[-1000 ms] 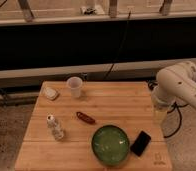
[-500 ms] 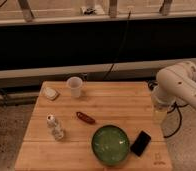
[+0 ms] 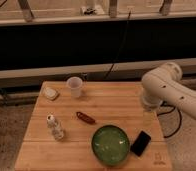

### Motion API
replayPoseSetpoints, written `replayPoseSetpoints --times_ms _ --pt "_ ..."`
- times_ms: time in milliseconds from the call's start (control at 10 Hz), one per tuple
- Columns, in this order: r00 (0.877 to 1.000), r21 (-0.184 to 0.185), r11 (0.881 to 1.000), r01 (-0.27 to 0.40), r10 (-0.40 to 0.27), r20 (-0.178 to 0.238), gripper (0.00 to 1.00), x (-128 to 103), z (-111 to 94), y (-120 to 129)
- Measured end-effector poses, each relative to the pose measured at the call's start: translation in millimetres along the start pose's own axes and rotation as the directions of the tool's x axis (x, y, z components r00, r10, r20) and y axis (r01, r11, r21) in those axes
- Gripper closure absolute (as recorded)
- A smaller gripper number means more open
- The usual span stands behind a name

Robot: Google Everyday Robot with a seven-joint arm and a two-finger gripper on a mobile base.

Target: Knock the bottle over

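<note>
The bottle (image 3: 54, 127) is seen standing upright near the left edge of the surface (image 3: 116, 106), so the knock is judged not yet made. The gripper (image 3: 151, 106) is held at the right edge (how far open cannot be told), well apart from the bottle, probably poised for a sideways approach.

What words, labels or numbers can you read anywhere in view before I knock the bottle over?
No text can be read anywhere.
Small dark mark on the front right corner of the table: too blurred to read.
Bottle: no legible label.
Black slab beside the green bowl: face dark, nothing shown.
Gripper, under the white arm at the table's right edge: no marking visible.
</note>
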Motion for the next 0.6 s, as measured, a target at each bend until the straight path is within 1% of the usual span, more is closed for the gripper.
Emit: replayPoseSetpoints --times_ms 200,400,600 --pt "0.999 0.012 0.999 0.048 -0.048 -0.013 0.20 -17 2 1" --pt "0.997 0.023 0.997 0.079 -0.079 -0.016 0.20 -31 5 1" --pt "0.992 0.036 0.991 0.127 -0.127 -0.016 0.20 -63 7 1"
